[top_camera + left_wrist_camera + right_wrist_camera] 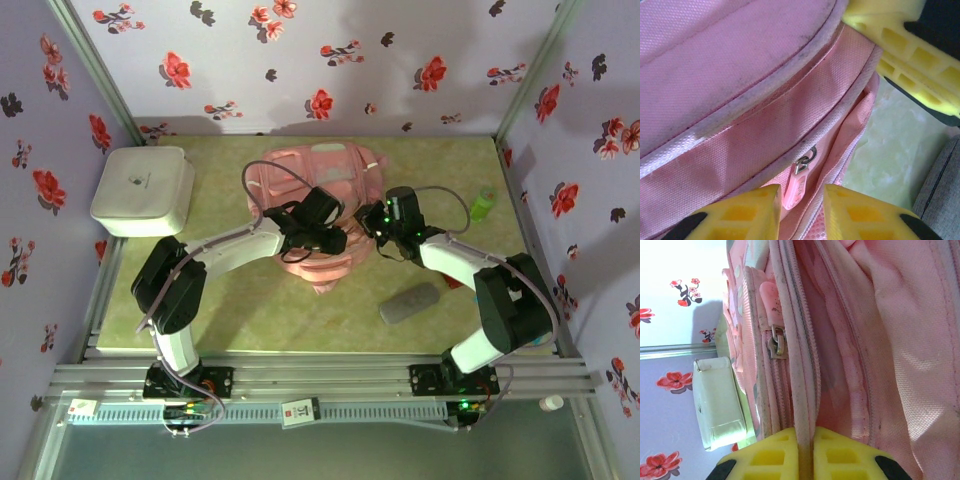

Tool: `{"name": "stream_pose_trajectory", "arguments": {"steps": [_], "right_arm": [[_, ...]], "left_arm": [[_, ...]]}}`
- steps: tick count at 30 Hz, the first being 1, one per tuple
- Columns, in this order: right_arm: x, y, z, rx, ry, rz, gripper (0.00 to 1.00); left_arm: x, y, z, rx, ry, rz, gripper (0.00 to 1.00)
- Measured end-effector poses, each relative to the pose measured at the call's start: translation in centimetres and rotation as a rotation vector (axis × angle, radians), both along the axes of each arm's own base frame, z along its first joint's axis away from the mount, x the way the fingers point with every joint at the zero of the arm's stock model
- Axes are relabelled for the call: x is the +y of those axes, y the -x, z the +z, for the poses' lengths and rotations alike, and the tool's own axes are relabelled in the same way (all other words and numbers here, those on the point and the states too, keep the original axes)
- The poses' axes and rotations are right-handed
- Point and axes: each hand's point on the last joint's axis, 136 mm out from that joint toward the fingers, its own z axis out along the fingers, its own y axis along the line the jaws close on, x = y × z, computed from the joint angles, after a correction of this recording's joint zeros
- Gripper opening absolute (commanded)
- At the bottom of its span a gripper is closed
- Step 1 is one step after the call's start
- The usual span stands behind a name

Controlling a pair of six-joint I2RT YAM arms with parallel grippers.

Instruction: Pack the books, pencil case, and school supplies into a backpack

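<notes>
Table (250,310) — backpack (320,175), pencil case (409,303), white box (143,190).

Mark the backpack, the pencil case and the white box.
backpack (345,165), top view, its far panel.
pencil case (410,302), top view, its middle.
white box (143,190), top view, its lid.

Backpack (318,205) blocks centre; white box (143,190) back-left; pencil case (409,302) near-right; table (250,312) open near-left.
</notes>
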Motion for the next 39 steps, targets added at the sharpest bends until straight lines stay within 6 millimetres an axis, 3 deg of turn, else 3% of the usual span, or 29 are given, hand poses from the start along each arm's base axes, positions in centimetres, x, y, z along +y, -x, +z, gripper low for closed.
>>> {"name": "stream_pose_trajectory", "arguments": {"steps": [5, 12, 17, 27, 39], "right_arm": [[0.1, -0.1, 0.3, -0.002, -0.003, 0.003, 0.12], [0.3, 0.0, 0.4, -0.001, -0.005, 0.009, 0.12], [0.7, -0.2, 1.1, -0.016, -0.025, 0.025, 0.12], [2.9, -0.7, 2.0, -0.032, -0.086, 0.076, 0.12], [3.4, -0.7, 2.1, -0.034, -0.092, 0.086, 0.13]], "left_arm": [[0.0, -0.1, -0.4, -0.028, -0.013, 0.033, 0.2], [0.8, 0.4, -1.5, -0.037, -0.002, 0.083, 0.24], [2.5, 1.1, -0.7, -0.066, 0.027, 0.127, 0.3], [2.4, -0.2, 0.7, -0.095, 0.085, 0.166, 0.32], [2.5, -1.2, -0.6, -0.087, 0.066, 0.226, 0.3]]}}
